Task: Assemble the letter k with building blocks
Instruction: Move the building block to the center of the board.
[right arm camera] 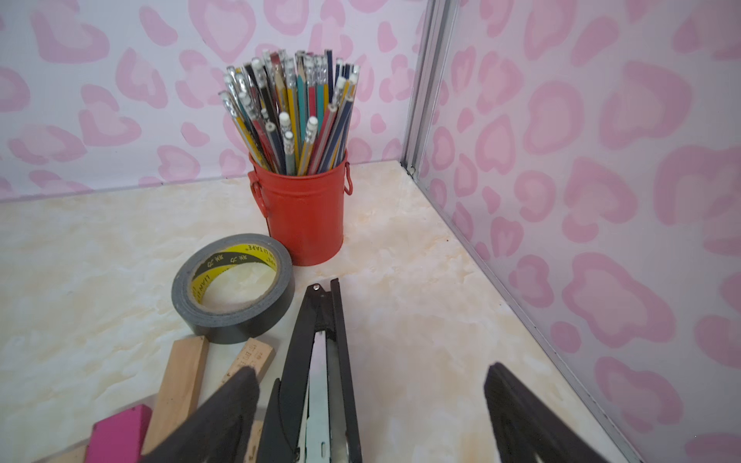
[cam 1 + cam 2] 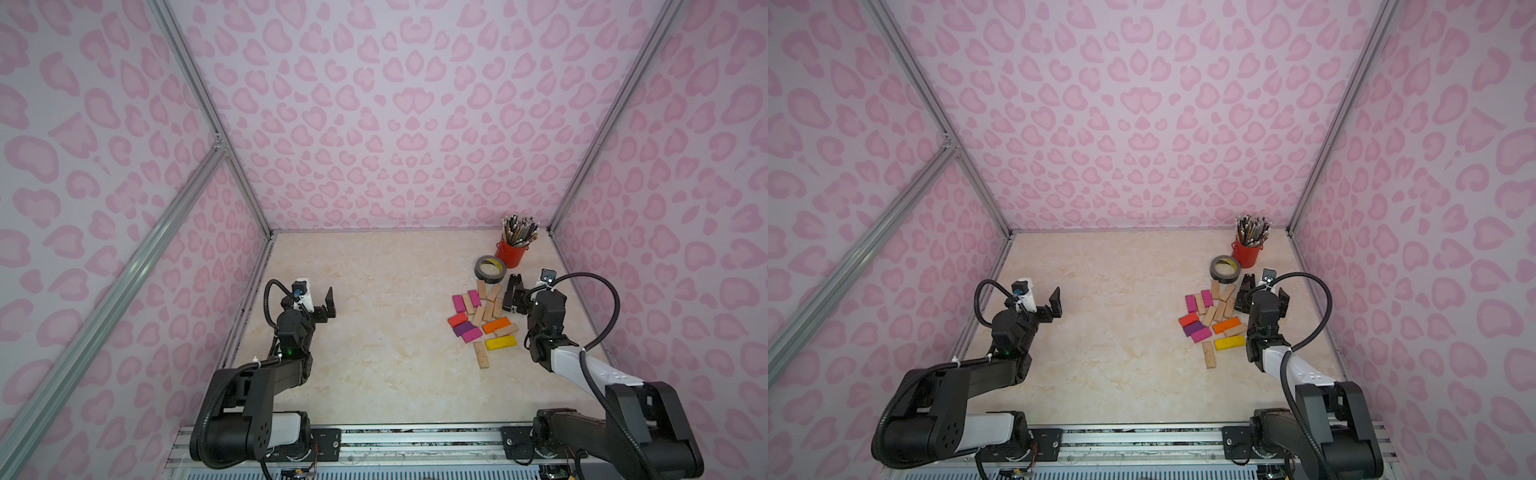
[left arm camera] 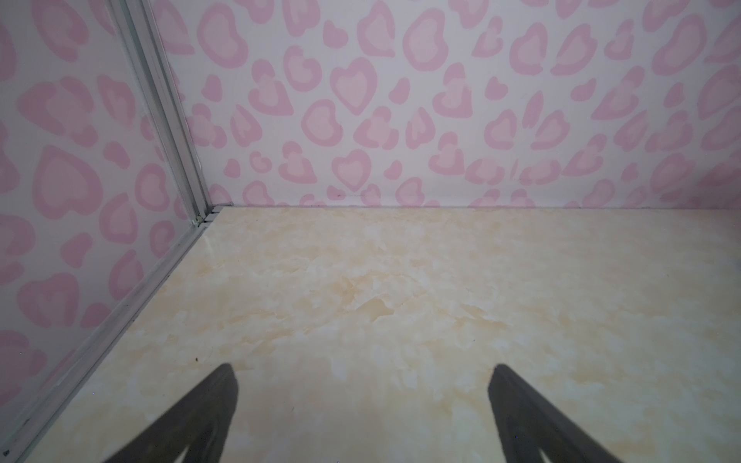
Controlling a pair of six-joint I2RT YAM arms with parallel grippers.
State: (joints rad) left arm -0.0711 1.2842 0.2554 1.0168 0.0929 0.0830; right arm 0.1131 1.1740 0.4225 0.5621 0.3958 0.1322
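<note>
In a top view, flat wooden and coloured building blocks (image 2: 482, 320) lie heaped beside the grey tape roll (image 2: 490, 270), and no K has been started.

Left wrist: left gripper (image 3: 363, 366) gapes wide, empty.

Right wrist: right gripper (image 1: 372, 368) is spread wide and empty, held high near a black metal stapler (image 1: 308, 340) beside that roll. It likely must shift onto a block.

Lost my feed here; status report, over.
Left gripper open, empty. Right gripper open, held high near black stapler. Building blocks in loose pile, no K yet. Tape roll beside pile.
</note>
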